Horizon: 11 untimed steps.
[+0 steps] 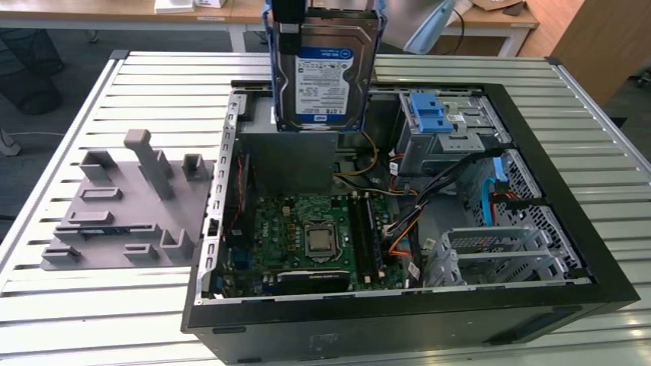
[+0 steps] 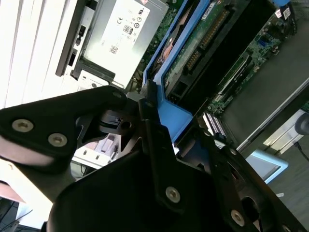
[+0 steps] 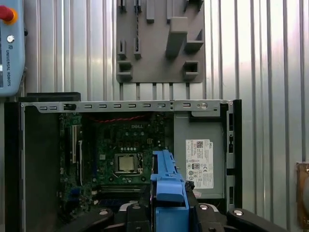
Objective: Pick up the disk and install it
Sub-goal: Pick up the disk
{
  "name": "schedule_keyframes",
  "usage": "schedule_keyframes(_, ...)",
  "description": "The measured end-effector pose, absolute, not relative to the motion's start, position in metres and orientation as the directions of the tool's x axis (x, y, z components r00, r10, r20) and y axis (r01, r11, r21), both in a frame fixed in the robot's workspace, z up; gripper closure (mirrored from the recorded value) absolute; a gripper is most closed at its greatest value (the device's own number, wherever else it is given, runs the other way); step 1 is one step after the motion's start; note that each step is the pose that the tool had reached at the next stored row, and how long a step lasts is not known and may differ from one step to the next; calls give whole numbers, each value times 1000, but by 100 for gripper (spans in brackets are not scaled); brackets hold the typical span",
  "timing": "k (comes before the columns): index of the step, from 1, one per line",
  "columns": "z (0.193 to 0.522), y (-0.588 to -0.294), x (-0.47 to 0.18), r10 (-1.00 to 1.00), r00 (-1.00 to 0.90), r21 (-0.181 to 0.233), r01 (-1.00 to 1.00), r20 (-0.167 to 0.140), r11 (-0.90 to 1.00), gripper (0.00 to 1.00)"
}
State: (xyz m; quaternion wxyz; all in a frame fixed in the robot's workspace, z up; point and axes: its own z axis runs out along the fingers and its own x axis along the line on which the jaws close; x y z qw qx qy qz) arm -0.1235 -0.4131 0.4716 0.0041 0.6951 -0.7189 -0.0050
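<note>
The disk (image 1: 325,69), a silver hard drive with a white-and-blue label in a blue plastic bracket, hangs upright above the far end of the open computer case (image 1: 569,229) in the exterior view. My gripper (image 1: 305,17) is shut on its top edge at the upper border of that view. In both wrist views the black fingers (image 3: 212,215) clamp the blue bracket (image 3: 169,186) from either side, with the bracket seen edge-on over the case interior. The disk is clear of the case and touches nothing else.
Inside the case lie the green motherboard (image 1: 305,229), the grey power supply (image 3: 200,159), a drive cage with a blue ribbed latch (image 1: 432,114) and a bare metal cage (image 1: 498,252). A grey fixture plate (image 1: 122,206) sits on the slatted table (image 1: 133,305) at the exterior view's left.
</note>
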Motion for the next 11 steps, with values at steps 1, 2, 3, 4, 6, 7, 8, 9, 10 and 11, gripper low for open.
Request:
schedule_keyframes(1,471,-415,-123,-999,-34,13,-999,-1,34,64)
schedule_keyframes(2,471,-417,-122,-999,-34,13,-999,-1,34,64)
schedule_keyframes(3,471,-417,-120,-999,-34,13,-999,-1,34,64)
schedule_keyframes(4,471,-417,-116,-999,-34,13,-999,-1,34,64)
schedule_keyframes(6,470,-418,-110,-999,-34,13,-999,-1,34,64)
schedule_keyframes(7,470,-419,-107,-999,-34,13,-999,-1,34,64)
schedule_keyframes(8,470,-419,-105,-999,-34,13,-999,-1,34,64)
schedule_keyframes(9,470,-419,-104,-999,-34,13,-999,-1,34,64)
schedule_keyframes(10,470,-419,-104,-999,-34,13,-999,-1,34,64)
schedule_keyframes(11,470,-419,-104,-999,-34,13,-999,-1,34,64)
